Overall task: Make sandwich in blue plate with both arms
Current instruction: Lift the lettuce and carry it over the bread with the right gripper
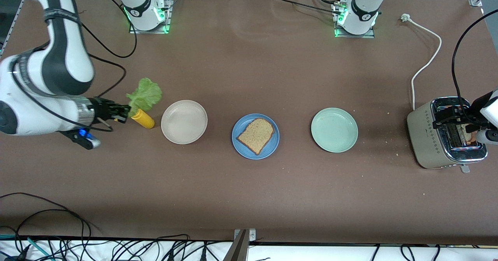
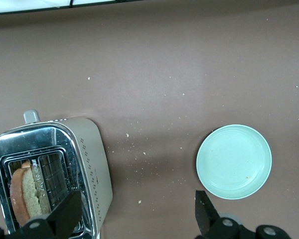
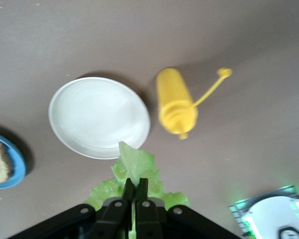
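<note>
While my right gripper [image 3: 135, 191], clamped on the lettuce [image 1: 144, 94], hangs by the beige plate [image 1: 184, 121], its next move is onto the bread [image 1: 256, 135] on the blue plate [image 1: 240, 146]; my left gripper [image 2: 138, 211] gapes over the toaster [image 1: 428, 136].

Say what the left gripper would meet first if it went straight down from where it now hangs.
Probably the toaster: the open left gripper hangs over its slot edge, where a bread slice stands; exact alignment is unclear.

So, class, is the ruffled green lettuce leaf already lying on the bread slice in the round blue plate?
No: the lettuce leaf is pinched in the right tool; the bread slice lies bare.
</note>
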{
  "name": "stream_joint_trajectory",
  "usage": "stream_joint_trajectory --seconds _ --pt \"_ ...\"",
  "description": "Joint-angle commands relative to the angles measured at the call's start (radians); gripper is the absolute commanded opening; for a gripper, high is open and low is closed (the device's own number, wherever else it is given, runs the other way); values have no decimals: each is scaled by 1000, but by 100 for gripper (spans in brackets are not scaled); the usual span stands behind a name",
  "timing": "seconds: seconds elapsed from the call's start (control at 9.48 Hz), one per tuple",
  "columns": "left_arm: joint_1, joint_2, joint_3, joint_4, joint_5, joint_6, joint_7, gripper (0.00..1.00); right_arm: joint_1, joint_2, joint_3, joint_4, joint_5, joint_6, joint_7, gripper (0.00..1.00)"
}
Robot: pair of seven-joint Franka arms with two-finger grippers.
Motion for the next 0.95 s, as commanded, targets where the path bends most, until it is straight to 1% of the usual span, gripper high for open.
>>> stream_joint_trajectory --seconds 0.0,0.11,0.32,0.53,0.63,0.84 --pt "-4 -5 0 14 7 -18 19 100 162 72 -2 24 62 175 319 0" --pt "-4 -5 0 14 7 -18 19 100 217 102 -2 24 71 249 404 0" --pt "-4 -5 2 14 7 -18 21 100 312 167 1 25 148 431 537 0" --pt "-4 -5 0 14 7 -18 21 100 397 241 7 27 153 653 700 0" --pt "-4 -5 2 14 7 -18 21 100 421 267 11 27 154 736 745 0" --pt "-4 -5 2 14 7 -18 21 100 445 307 30 27 182 823 791 0"
